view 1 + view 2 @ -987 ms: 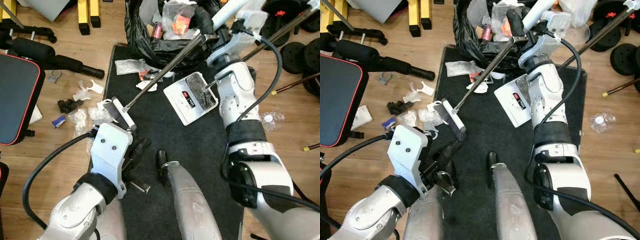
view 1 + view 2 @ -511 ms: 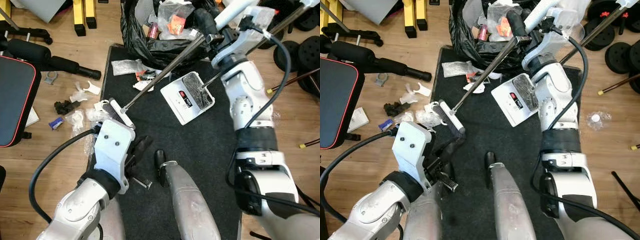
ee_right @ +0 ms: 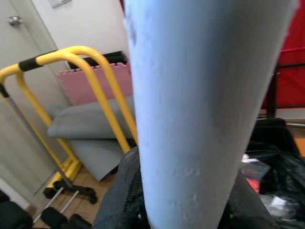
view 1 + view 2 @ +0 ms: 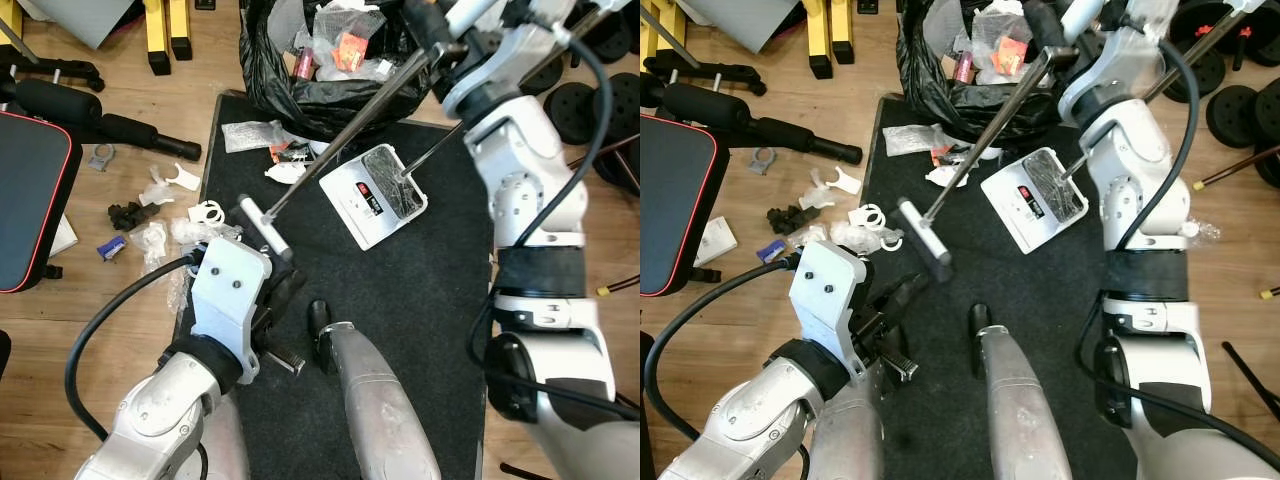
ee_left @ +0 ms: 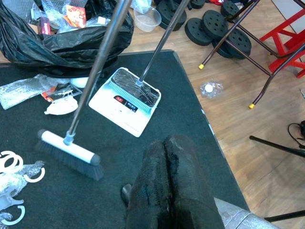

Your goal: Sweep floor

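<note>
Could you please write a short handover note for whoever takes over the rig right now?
Right gripper: shut on the broom handle, raised above the black trash bag.
Left gripper: shut, holding nothing, high over the dark mat.
Broom head is on the mat near its left edge; white dustpan lies on the mat, some debris in it.
Left: white rings on the mat's edge, plastic scraps there and on the wood floor beside it, wrappers near the bag.

White dustpan (image 4: 372, 195), black bag (image 4: 290, 85) — charcoal mat (image 4: 420, 290), apparently.
</note>
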